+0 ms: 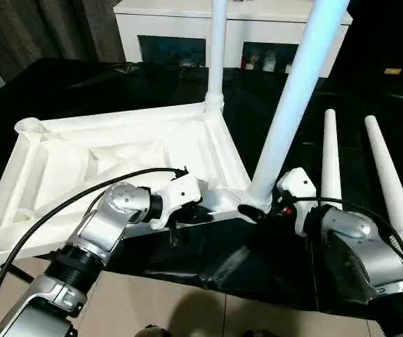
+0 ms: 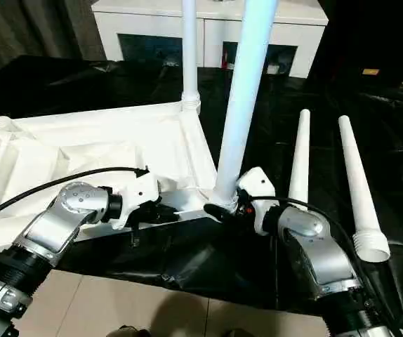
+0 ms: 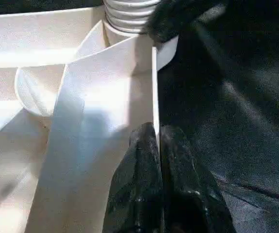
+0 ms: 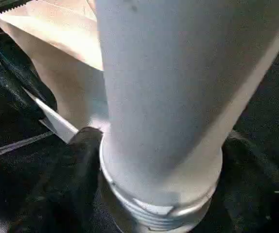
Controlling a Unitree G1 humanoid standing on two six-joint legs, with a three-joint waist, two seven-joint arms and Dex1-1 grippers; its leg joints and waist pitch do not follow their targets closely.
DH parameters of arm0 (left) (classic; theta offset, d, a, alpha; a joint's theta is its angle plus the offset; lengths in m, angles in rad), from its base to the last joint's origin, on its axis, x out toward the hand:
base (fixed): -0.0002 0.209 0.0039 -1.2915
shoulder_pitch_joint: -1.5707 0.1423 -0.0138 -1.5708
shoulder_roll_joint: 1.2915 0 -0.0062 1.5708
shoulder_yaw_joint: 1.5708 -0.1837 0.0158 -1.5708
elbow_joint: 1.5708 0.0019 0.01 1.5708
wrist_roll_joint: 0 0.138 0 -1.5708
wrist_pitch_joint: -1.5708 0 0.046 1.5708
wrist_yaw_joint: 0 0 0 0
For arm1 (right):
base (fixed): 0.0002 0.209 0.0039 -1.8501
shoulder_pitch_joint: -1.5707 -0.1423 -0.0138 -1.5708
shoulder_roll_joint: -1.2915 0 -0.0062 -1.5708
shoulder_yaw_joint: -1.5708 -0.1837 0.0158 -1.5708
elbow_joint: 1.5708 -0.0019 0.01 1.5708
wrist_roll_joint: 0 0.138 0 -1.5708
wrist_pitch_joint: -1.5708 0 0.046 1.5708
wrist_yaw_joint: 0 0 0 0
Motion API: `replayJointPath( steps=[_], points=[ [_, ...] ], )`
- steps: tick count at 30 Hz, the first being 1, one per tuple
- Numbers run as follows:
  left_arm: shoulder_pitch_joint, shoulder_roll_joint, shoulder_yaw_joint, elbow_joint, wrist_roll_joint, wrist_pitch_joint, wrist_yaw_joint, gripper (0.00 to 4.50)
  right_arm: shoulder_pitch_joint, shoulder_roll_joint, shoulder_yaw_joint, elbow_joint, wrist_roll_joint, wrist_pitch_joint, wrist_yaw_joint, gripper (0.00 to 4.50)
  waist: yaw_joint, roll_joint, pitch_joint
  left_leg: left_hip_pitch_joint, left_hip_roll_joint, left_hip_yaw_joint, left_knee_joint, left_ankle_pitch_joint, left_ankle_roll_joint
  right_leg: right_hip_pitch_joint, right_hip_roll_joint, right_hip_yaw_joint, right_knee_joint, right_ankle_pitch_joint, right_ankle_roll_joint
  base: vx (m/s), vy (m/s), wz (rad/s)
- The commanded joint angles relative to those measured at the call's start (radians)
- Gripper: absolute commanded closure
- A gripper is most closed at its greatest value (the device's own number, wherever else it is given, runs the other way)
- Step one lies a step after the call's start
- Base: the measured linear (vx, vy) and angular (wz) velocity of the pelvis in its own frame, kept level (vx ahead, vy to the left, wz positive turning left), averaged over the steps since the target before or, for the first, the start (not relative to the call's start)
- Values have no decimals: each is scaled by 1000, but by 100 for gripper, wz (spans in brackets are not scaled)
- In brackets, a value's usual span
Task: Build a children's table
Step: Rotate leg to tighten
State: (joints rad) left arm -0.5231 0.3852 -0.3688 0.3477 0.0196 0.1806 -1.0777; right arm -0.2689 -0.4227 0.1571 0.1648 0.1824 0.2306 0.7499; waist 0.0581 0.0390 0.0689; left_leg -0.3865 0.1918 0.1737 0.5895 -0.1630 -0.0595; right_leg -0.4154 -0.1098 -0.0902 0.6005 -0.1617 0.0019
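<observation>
Lying upside down across the left half of the head view, the white tabletop (image 1: 110, 161) rests on the black-covered desk (image 1: 208, 260) with its ribbed underside up. One leg (image 1: 217, 49) stands upright in the far corner socket at upper centre. A second leg (image 1: 293, 105) rises from the near corner socket at centre, its long axis tilted toward the upper right, not yet plumb. Two spare legs (image 1: 330, 158) (image 1: 391, 189) lie on the desk at right, running near to far, well clear of the tabletop.

The right gripper (image 1: 261, 210) sits just right of the tilted leg's base, fingers spread around its threaded collar; whether they press it cannot be told. The left gripper (image 1: 187, 214) is clenched on the tabletop's near rim, left of that socket. The right arm is nearer the leg.

No brands, labels or writing are legible.
</observation>
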Motion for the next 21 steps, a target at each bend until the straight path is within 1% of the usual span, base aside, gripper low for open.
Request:
replayJointPath(
  steps=[1, 2, 3, 4, 5, 8, 10, 14, 15, 16, 17, 18, 19, 20, 21],
  points=[
    [-10, 9, 4, -28, -4, -7, -7, 450, 1, 4, -6, -12, 4, 8, 8, 158, 2, -11, -85, 12, 30, -3, -64, -218, 61, 62, -33, 46, -59, -149, -244, 0, 0, 0],
    [-10, 8, 4, -28, -5, -6, -8, 450, 5, 6, -6, -15, 7, 9, 11, 158, 2, -10, -85, 11, 29, -3, -63, -218, 62, 63, -34, 46, -59, -147, -246, 0, 0, 0],
    [-9, 8, 3, -29, -6, -5, -9, 450, 7, 7, -5, -16, 9, 9, 11, 168, 3, -11, -85, 12, 29, -3, -63, -218, 64, 63, -34, 46, -59, -149, -247, 0, 0, 0],
    [-9, 9, 3, -30, -6, -4, -11, 450, 8, 9, -5, -17, 11, 9, 11, 168, 3, -9, -85, 12, 29, -3, -63, -220, 64, 63, -34, 46, -59, -152, -247, 0, 0, 0],
    [-9, 9, 3, -30, -6, -4, -11, 450, 8, 9, -5, -17, 11, 9, 11, 172, 3, -10, -85, 12, 29, -3, -62, -219, 64, 63, -33, 46, -59, -151, -248, 0, 0, 0],
    [-6, 12, 0, -32, -7, 3, -20, 450, 15, 13, -1, -10, 10, 8, 13, 175, 3, -8, -85, 12, 29, -3, -62, -224, 61, 63, -34, 46, -59, -161, -246, 0, 0, 0],
    [-3, 14, -3, -34, -7, 8, -26, 450, 23, 19, -1, 3, 7, 4, 6, 176, 3, -9, -84, 12, 28, -3, -62, -234, 56, 63, -34, 45, -61, -176, -242, 0, 0, 0],
    [3, 11, -9, -32, -4, 19, -21, 450, 18, 52, -21, 56, -7, 7, -66, 176, 0, -7, -83, 14, 29, -4, -65, -256, 43, 61, -34, 45, -64, -205, -234, 0, 0, 0],
    [4, -9, -9, -16, 3, 43, 10, 450, -5, 99, -48, 139, -41, 12, -195, 177, -6, -6, -82, 13, 28, -5, -68, -272, 28, 58, -34, 45, -64, -219, -234, 0, 0, 0],
    [4, -9, -9, -16, 3, 43, 10, 450, -5, 99, -48, 139, -41, 12, -195, 177, -11, -6, -80, 12, 27, -7, -70, -286, 21, 59, -33, 43, -67, -237, -230, 0, 0, 0],
    [2, -37, -6, 2, 11, 59, 51, 450, -27, 149, -88, 200, -44, 31, -311, 178, -17, -8, -77, 15, 27, -8, -73, -326, 5, 58, -33, 41, -73, -293, -215, 0, 0, 0],
    [-2, -58, -3, 15, 16, 69, 83, 450, -41, 182, -116, 237, -38, 47, -381, 178, -21, -8, -77, 18, 26, -7, -72, -340, -2, 55, -34, 42, -76, -311, -213, 0, 0, 0],
    [-7, -89, 3, 33, 21, 84, 126, 450, -58, 218, -139, 275, -39, 49, -456, 178, -28, -9, -75, 20, 24, -11, -73, -379, -16, 55, -33, 39, -82, -369, -195, 0, 0, 0],
    [-7, -89, 3, 33, 21, 84, 126, 450, -58, 218, -139, 275, -39, 49, -456, 178, -27, -7, -75, 25, 24, -11, -73, -395, -22, 52, -34, 39, -84, -385, -188, 0, 0, 0],
    [-25, -155, 8, 77, 40, 112, 222, 450, -93, 277, -152, 347, -54, 40, -564, 178, -34, -5, -68, 32, 23, -13, -75, -456, -31, 43, -33, 36, -96, -452, -166, 0, 0, 0]
  ],
)
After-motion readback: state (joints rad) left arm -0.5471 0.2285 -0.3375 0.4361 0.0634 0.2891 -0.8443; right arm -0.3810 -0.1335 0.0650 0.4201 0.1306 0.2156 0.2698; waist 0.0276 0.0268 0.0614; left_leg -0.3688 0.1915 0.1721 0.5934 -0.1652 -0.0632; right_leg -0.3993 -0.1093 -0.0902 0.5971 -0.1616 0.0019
